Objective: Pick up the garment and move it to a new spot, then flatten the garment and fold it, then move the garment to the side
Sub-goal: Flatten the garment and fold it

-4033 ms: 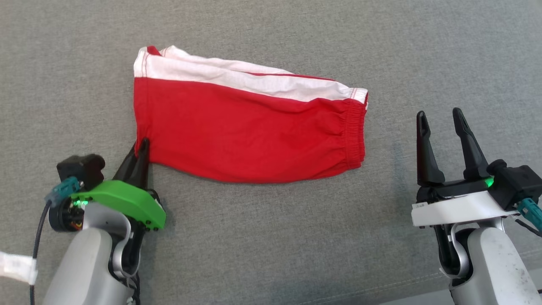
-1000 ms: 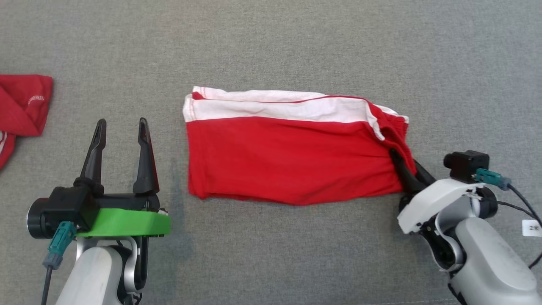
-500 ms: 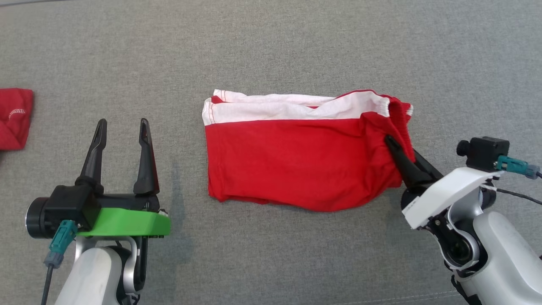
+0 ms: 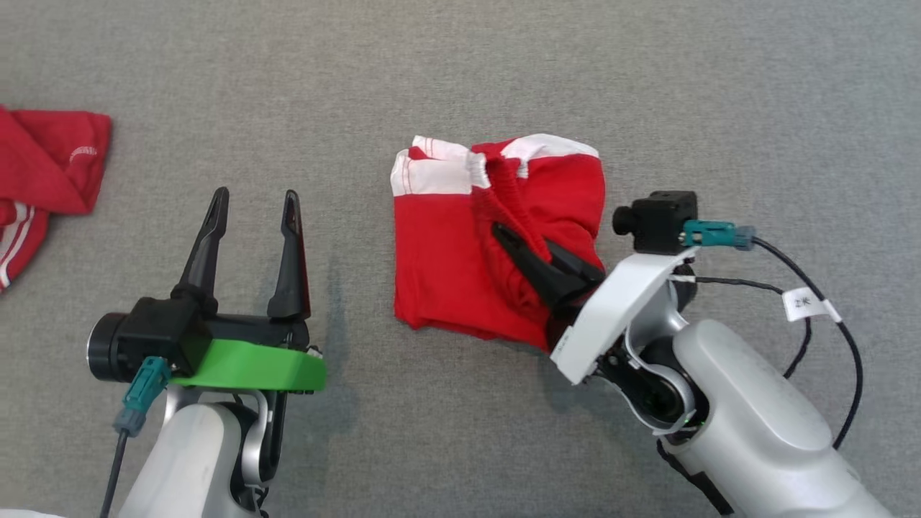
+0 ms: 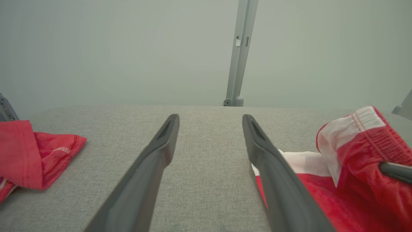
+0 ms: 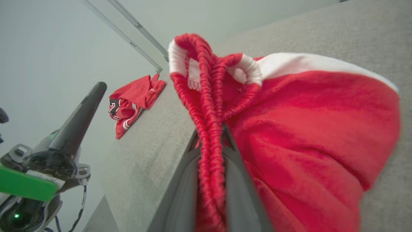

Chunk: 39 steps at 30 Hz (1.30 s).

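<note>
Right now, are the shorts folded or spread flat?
Mid-fold: the right gripper pinches the waistband, doubled over the shorts; not yet flat.

Two garments, the shorts (image 4: 439, 248) and another red garment (image 4: 57, 162); two tools, the left tool (image 4: 256, 194) and right tool (image 4: 519, 241).

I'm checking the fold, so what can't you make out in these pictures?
Lower layers of the shorts: head view, under the folded-over waistband and right gripper.
Second red garment: head view, cut off by the left edge; its print too small.
Cable tag: head view, lettering too small.
</note>
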Motion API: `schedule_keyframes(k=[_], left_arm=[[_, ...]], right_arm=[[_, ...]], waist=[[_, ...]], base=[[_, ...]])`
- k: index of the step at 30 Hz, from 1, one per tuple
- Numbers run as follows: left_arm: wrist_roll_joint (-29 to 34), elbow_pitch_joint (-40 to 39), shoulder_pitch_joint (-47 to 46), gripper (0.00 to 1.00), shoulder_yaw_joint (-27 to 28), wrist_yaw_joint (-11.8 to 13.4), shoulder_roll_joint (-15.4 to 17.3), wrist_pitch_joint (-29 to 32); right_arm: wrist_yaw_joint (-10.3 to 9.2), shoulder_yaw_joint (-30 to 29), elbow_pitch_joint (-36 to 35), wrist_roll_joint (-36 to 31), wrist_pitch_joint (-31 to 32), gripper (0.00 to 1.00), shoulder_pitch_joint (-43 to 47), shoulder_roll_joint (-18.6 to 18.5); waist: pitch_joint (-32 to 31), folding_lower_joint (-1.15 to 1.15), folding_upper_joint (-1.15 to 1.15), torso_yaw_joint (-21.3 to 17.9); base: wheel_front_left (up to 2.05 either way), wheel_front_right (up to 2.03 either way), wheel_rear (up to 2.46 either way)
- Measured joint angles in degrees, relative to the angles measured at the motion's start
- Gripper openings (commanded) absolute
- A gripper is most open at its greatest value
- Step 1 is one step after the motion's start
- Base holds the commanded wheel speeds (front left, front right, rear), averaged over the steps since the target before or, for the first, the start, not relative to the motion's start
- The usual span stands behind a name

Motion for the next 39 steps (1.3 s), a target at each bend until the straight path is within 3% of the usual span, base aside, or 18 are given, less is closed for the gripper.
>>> schedule_keyframes(k=[12,13,14,15,16,23,26,39], left_arm=[[0.0,2.3,-1.7,1.0,-0.8,-1.2,-2.1,-0.9],[0.0,2.4,-1.8,1.0,-0.8,-1.2,-2.2,-0.9],[0.1,2.6,-1.8,1.0,-0.8,-1.3,-2.2,-1.0],[0.2,2.7,-1.8,1.0,-0.7,-1.4,-2.2,-1.0],[0.2,2.8,-1.8,1.0,-0.7,-1.4,-2.2,-1.0],[0.8,3.2,-1.9,1.0,-0.6,-1.6,-1.8,-1.0],[0.8,3.2,-1.8,1.0,-0.3,-1.4,-1.3,-1.1],[0.0,1.4,0.1,1.0,2.4,0.5,0.7,-0.9]], right_arm=[[0.0,6.2,13.2,0.2,-6.2,0.0,-7.1,2.3],[0.0,6.5,13.7,0.2,-7.1,0.33,-7.4,2.4],[-0.01,6.9,14.3,0.3,-7.8,0.73,-7.8,2.5],[-0.01,7.4,14.6,0.3,-8.6,0.73,-8.2,2.5],[-0.01,8.0,14.7,0.1,-9.6,1.0,-8.5,2.5],[0.0,11.0,12.3,-3.0,-18.4,1.0,-9.8,0.6],[0.0,8.7,11.1,-6.5,-21.6,1.0,-9.7,-0.8],[0.0,-21.7,-0.8,-28.2,-23.2,1.0,7.1,-0.4]], waist=[[3.1,0.0,0.0,4.9],[3.4,0.0,0.0,5.1],[3.6,0.0,0.0,5.2],[3.7,0.0,0.0,5.2],[3.7,0.0,0.0,5.2],[2.9,0.0,0.0,3.4],[2.4,0.0,0.0,2.3],[-0.9,0.0,0.0,-3.0]], base=[[0.0,0.0,0.0],[0.0,0.0,0.0],[0.0,0.0,0.0],[0.0,0.0,0.0],[0.0,0.0,0.0],[0.0,0.0,0.0],[0.0,0.0,0.0],[0.0,0.0,0.0]])
